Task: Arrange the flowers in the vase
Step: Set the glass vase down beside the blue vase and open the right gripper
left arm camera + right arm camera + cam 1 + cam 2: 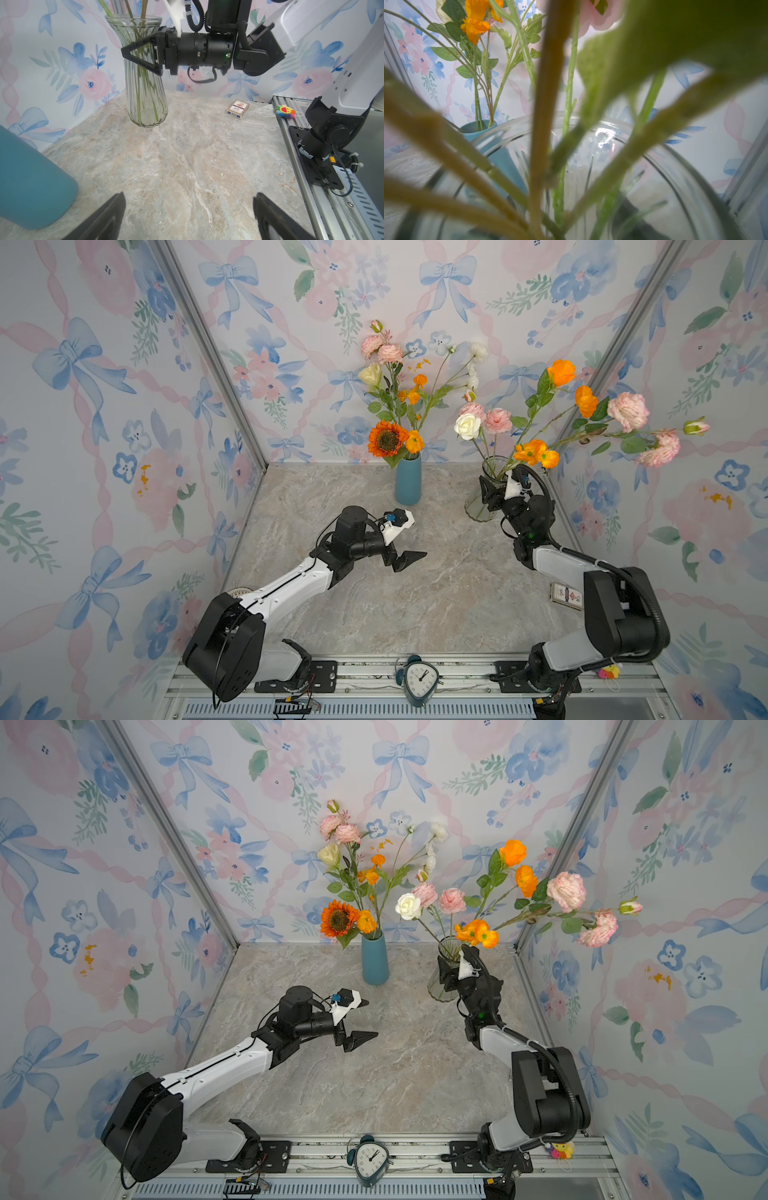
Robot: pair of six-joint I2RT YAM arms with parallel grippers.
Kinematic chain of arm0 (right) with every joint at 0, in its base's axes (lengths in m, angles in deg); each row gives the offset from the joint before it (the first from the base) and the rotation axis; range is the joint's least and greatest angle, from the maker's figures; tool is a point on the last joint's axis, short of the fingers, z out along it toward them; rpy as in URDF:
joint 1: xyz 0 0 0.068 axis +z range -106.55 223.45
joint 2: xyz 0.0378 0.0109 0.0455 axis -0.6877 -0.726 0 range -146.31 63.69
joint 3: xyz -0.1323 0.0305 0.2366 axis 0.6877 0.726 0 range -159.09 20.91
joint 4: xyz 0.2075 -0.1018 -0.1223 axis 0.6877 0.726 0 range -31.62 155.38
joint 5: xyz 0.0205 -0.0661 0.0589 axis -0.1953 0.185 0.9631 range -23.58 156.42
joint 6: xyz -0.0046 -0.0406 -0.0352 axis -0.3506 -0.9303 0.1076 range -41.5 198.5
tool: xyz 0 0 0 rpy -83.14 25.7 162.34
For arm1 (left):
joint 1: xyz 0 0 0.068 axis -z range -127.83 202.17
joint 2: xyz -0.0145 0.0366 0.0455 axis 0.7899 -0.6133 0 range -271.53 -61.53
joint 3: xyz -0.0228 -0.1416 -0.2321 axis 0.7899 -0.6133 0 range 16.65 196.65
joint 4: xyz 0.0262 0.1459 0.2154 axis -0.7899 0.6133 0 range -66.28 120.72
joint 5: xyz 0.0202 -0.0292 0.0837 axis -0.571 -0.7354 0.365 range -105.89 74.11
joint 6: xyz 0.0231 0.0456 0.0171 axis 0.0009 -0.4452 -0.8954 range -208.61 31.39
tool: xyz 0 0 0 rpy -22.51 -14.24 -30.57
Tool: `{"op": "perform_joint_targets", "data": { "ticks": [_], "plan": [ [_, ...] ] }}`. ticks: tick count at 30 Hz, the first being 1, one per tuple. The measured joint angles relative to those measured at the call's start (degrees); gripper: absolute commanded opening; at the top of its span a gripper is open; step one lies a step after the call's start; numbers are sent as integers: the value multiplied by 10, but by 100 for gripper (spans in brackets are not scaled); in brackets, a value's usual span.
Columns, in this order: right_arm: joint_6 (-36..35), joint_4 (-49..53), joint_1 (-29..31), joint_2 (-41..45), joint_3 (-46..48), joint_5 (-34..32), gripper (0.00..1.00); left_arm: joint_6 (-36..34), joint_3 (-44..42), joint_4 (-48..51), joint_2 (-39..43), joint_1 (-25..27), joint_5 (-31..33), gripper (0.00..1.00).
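Observation:
A blue vase (408, 481) at the back centre holds flowers (395, 398), among them an orange sunflower (387, 438). To its right a clear ribbed glass vase (482, 508) (145, 93) holds more flowers (540, 450), orange, pink and white, leaning right. My right gripper (497, 480) (454, 961) straddles the glass vase's neck, shut on it; one finger (141, 54) crosses in front of the neck. Blurred stems (546, 104) fill the right wrist view over the vase rim (612, 124). My left gripper (419, 536) (189, 195) hangs open and empty over mid-table, in front of the blue vase (31, 182).
A card box (567, 595) (238, 109) lies on the marble table by the right arm. An alarm clock (419, 680) stands on the front rail, with a small colourful toy (609, 672) at its right end. Flower-printed walls close in three sides.

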Motion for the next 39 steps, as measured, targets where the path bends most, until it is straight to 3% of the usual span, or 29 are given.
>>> {"op": "perform_joint_targets", "data": {
  "ticks": [10,26,33,37,39],
  "plan": [
    [13,-56,-17,-183,-135,32,25,6,0,-7,-2,0,-12,98],
    [12,-75,-14,-307,-227,40,26,6,0,-10,-2,0,-2,98],
    [12,-78,-14,-316,-235,38,32,4,-1,-11,7,0,45,98],
    [13,-79,-14,-316,-234,38,48,3,-7,-18,26,0,73,98],
    [13,-82,-14,-319,-234,36,51,3,-12,-26,38,0,89,98]
  ]
}}
